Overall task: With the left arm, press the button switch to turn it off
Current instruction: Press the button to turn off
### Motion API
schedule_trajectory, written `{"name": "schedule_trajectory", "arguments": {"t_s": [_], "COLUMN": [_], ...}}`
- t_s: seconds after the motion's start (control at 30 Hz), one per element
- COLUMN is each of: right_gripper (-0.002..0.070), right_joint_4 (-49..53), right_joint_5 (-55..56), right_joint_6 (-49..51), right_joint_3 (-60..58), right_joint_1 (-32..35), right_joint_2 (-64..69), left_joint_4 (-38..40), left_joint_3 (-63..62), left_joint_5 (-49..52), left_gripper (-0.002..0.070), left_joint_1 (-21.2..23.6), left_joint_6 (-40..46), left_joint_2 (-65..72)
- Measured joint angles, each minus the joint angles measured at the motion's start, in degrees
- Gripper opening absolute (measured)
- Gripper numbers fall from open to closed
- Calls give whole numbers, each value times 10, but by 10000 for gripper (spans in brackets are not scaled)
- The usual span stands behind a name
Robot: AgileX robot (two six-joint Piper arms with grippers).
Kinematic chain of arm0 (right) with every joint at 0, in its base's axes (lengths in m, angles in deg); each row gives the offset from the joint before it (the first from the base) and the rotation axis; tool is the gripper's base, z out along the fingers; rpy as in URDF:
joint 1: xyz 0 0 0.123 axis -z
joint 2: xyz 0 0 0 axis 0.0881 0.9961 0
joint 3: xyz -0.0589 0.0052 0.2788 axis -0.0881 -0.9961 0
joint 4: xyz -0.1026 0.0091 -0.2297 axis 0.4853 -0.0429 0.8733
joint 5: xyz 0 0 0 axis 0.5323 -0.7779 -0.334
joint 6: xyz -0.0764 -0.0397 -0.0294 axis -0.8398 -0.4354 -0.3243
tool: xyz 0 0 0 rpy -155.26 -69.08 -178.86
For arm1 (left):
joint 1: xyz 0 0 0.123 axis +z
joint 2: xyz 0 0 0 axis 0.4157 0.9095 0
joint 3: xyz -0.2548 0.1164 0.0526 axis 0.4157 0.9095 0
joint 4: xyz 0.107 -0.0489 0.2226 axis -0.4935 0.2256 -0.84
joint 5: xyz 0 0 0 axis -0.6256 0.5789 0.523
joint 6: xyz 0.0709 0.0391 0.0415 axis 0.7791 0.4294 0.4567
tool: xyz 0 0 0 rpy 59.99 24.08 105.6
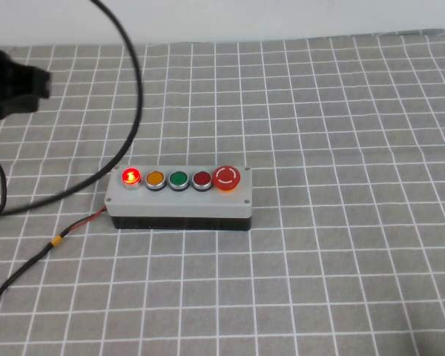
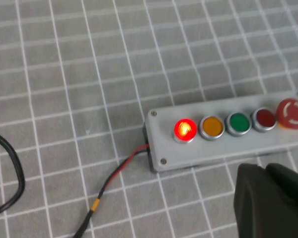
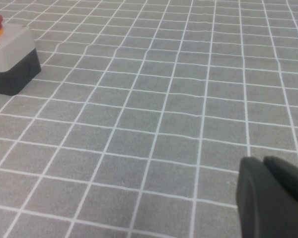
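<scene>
- Grey box (image 1: 179,200) sits mid-worktop (image 1: 341,133); open gridded cloth all round it, widest on the robot's right and toward the robot.
- Button switch (image 1: 130,177) glows at the box's left end; nothing over it, approach from above is free.
- Orange button (image 1: 155,179) sits just beside it; tight on that side.
- Left arm's own black cable (image 1: 130,111) arcs through the air in the high view, to the left of the box.
- Red-black lead (image 1: 67,236) trails from the box's left end toward the robot.
- Left gripper (image 1: 11,81) hangs at the far left, well apart from the box.
- Right gripper (image 3: 273,198) stands over bare cloth, well off the box's right end.
</scene>
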Motion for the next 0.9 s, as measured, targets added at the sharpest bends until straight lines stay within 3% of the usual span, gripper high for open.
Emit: {"name": "schedule_trajectory", "arguments": {"t_s": [0.37,0.9], "right_gripper": [-16,-16], "right_joint_4": [0,0], "right_joint_5": [0,0], "right_joint_6": [0,0], "right_joint_3": [0,0], "right_joint_1": [0,0], "right_joint_2": [0,0], "left_joint_4": [13,-21], "left_joint_3": [-90,-92], "left_joint_5": [86,26], "left_gripper": [-1,-1], "left_joint_1": [-2,-59], "left_joint_6": [3,-24], "left_joint_2": [178,305]}}
